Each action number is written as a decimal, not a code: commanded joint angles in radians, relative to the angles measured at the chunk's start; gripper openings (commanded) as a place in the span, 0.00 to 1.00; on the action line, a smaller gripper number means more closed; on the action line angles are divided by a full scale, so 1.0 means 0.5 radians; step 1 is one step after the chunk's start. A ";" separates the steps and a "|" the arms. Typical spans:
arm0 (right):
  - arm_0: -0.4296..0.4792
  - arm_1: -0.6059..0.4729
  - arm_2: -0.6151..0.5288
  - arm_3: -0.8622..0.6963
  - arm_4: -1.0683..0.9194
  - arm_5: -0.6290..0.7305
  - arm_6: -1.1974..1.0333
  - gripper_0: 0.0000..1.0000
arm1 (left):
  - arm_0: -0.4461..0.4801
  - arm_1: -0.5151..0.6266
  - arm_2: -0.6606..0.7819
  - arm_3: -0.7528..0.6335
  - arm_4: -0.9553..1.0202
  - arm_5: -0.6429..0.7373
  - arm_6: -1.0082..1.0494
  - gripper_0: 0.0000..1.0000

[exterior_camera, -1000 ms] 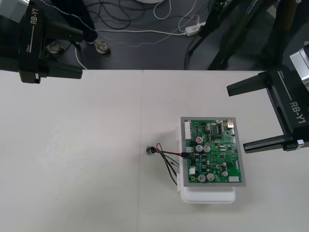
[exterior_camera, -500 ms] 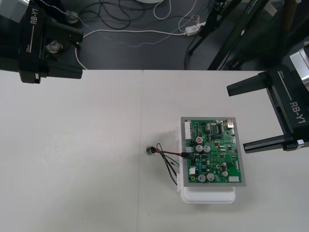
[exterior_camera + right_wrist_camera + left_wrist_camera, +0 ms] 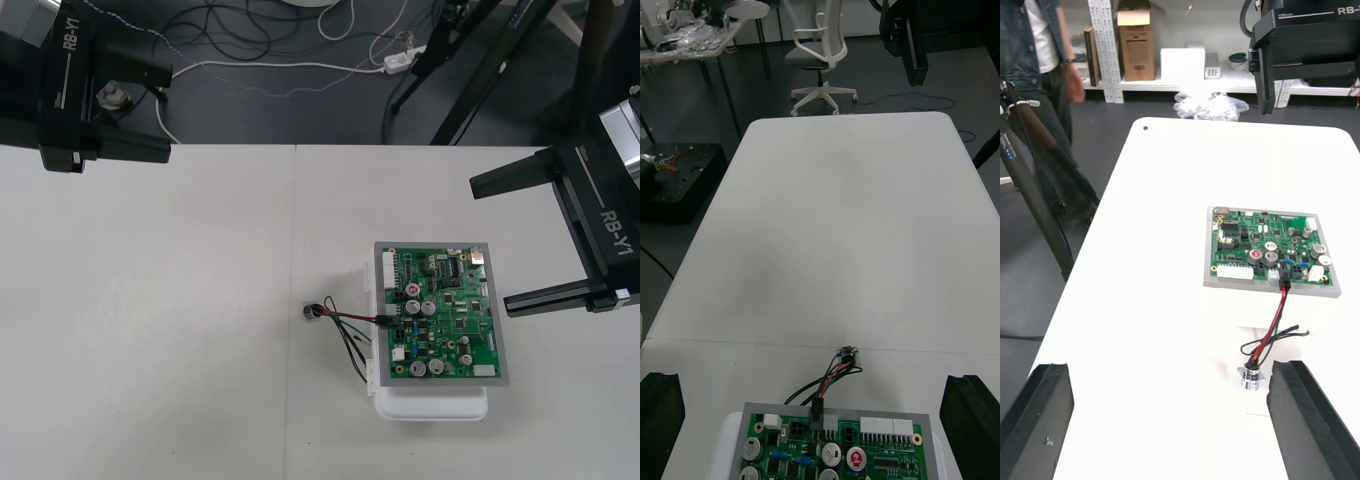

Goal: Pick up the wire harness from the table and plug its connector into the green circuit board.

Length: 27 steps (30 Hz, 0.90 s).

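Wire harness (image 3: pixel 348 328) lies on the table (image 3: pixel 180 320) just left of the green circuit board (image 3: pixel 440 315) in the front view. Its small black plug (image 3: pixel 387 320) is seated in a connector at the board's left edge. Its round metal socket (image 3: pixel 313 312) rests on the table a little further left, with red, black and green wires looping between the two. The board sits on a white base (image 3: pixel 430 405), right of the table's middle. The left tool (image 3: pixel 168 110) hangs over the table's far left edge, fingers spread wide and holding nothing. The right tool (image 3: pixel 490 245) hovers just right of the board, likewise wide open and empty.

From the right wrist, that tool's black fingers (image 3: pixel 659 420) stand far apart, one to either side of the board's far edge. The plug (image 3: pixel 816 411) sits in its connector there, and the socket (image 3: pixel 846 352) lies on the table just beyond.

From the left wrist, that tool's fingers (image 3: pixel 1037 420) also stand wide apart with nothing gripped. The socket (image 3: pixel 1253 377) lies on the table ahead of them, and the wires (image 3: pixel 1274 322) run from it up to the plug (image 3: pixel 1285 283) in the board's nearer edge.
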 commanded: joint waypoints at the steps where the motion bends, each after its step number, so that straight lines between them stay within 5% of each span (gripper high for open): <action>1: 0.020 -0.069 -0.059 -0.043 0.011 -0.010 0.101 1.00 | -0.080 -0.019 -0.017 -0.035 0.010 -0.040 0.124 0.76; 27: 0.020 -0.069 -0.059 -0.043 0.011 -0.010 0.101 1.00 | -0.080 -0.019 -0.017 -0.035 0.010 -0.040 0.124 0.76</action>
